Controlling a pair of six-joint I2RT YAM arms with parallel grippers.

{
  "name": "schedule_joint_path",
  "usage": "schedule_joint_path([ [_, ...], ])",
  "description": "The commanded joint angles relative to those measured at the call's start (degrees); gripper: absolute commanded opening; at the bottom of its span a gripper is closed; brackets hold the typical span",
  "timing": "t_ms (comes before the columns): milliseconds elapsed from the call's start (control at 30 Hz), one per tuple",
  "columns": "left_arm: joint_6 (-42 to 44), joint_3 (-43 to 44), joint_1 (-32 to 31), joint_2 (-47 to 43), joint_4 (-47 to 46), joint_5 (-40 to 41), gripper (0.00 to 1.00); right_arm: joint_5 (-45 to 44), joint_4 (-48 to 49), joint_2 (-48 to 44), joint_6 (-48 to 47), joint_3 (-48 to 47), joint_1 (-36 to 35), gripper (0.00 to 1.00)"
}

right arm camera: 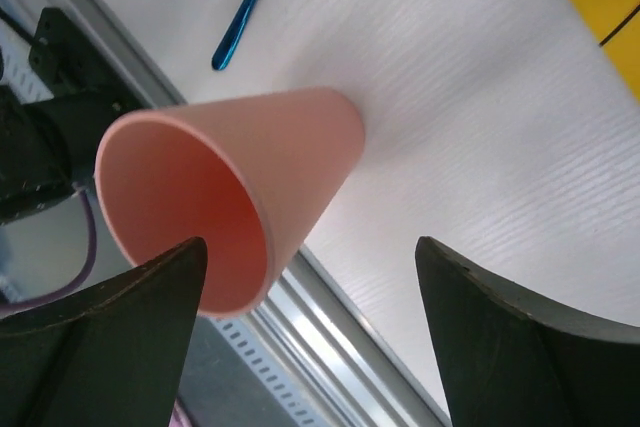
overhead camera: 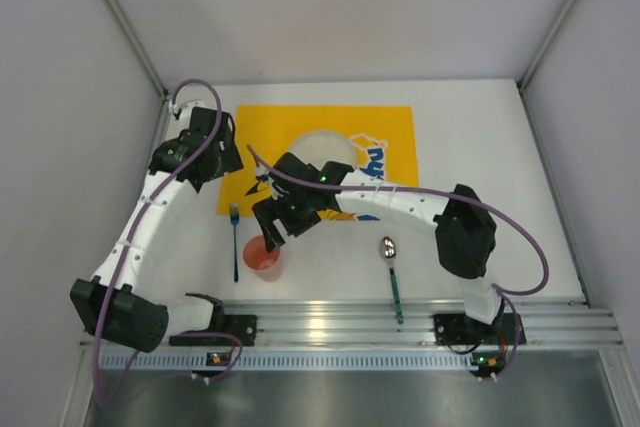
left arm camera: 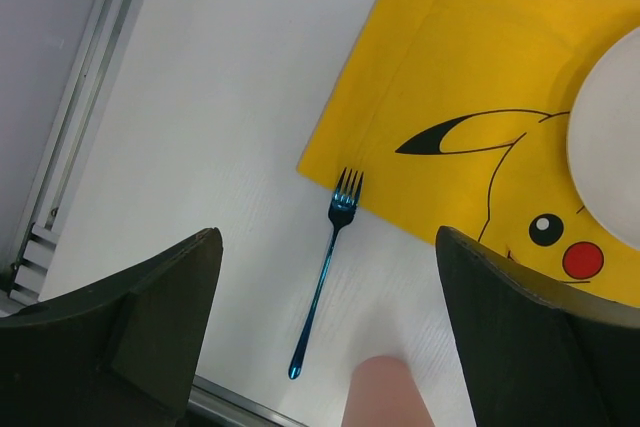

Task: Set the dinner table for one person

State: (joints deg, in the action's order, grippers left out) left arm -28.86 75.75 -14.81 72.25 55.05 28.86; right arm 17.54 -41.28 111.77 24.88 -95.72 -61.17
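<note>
While the right gripper (right arm camera: 310, 247) hangs jaws apart astride the pink cup (right arm camera: 250, 157), unclamped so it stands free on the surface (right arm camera: 480, 127) beneath, we see the left gripper (left arm camera: 328, 235) apart above the fork (left arm camera: 322, 282).

White dinner table (overhead camera: 500, 147): yellow placemat (overhead camera: 300, 127) laid at centre-left; blue fork (overhead camera: 235, 242), upright pink cup (overhead camera: 263, 257) and spoon (overhead camera: 390, 267) set nearer.
</note>
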Motion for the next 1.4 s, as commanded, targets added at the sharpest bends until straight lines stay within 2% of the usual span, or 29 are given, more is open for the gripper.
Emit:
schedule_joint_path([
  [0,-0.7,1.2,0.0,0.5,-0.6,-1.0,0.93,-9.7,-2.5,4.9,0.3,-6.8,-3.1,0.85],
  [100,-0.6,2.0,0.0,1.1,-0.5,-1.4,0.91,-14.4,-5.5,7.8,0.2,-9.8,-3.6,0.78],
  [133,-0.4,2.0,0.0,1.2,-0.6,-1.4,0.91,-15.9,-6.4,8.3,0.8,-10.4,-3.7,0.67],
  [233,-0.2,2.0,0.0,1.0,-0.5,-1.4,0.90,-21.2,-10.4,10.0,1.0,-12.1,-3.7,0.43],
  [267,-0.1,2.0,0.0,1.0,-0.5,-1.4,0.91,-22.8,-11.2,10.1,0.8,-12.1,-3.8,0.21],
  [300,-0.1,2.0,0.0,0.9,-0.6,-1.7,0.91,-23.6,-11.9,10.0,0.6,-12.0,-3.7,0.08],
  [333,0.1,2.0,0.0,0.8,-0.5,-1.9,0.91,-24.5,-12.2,9.6,0.6,-11.9,-3.7,0.00],
  [533,1.1,1.2,0.0,0.2,-1.9,-5.0,0.95,-32.6,-15.1,4.0,-0.9,-14.8,-1.0,0.00],
  [633,1.2,0.2,0.0,-0.4,-2.8,-6.7,0.97,-35.6,-16.7,1.4,-3.0,-16.2,5.2,0.00],
  [733,1.4,-2.2,0.0,-0.3,-4.1,-8.6,0.97,-35.7,-17.9,1.1,-4.0,-17.7,15.5,0.00],
  [767,1.5,-3.7,0.0,0.1,-4.2,-10.2,0.96,-34.1,-17.7,2.0,-4.1,-18.9,21.5,0.00],
  [833,1.8,-4.9,0.0,0.4,-4.3,-12.2,0.97,-32.9,-17.6,3.6,-4.9,-20.9,29.0,0.00],
  [1033,1.9,-8.9,0.0,0.4,-5.0,-15.3,0.96,-30.1,-19.1,14.3,-5.1,-35.0,41.6,0.00],
  [1167,1.8,-10.1,0.0,1.3,-5.4,-16.1,0.96,-27.8,-19.3,22.3,-3.6,-42.9,44.7,0.00],
  [1367,1.8,-8.8,0.0,4.8,-5.0,-18.3,0.94,-25.6,-17.4,27.1,-0.2,-44.2,46.1,0.00],
])
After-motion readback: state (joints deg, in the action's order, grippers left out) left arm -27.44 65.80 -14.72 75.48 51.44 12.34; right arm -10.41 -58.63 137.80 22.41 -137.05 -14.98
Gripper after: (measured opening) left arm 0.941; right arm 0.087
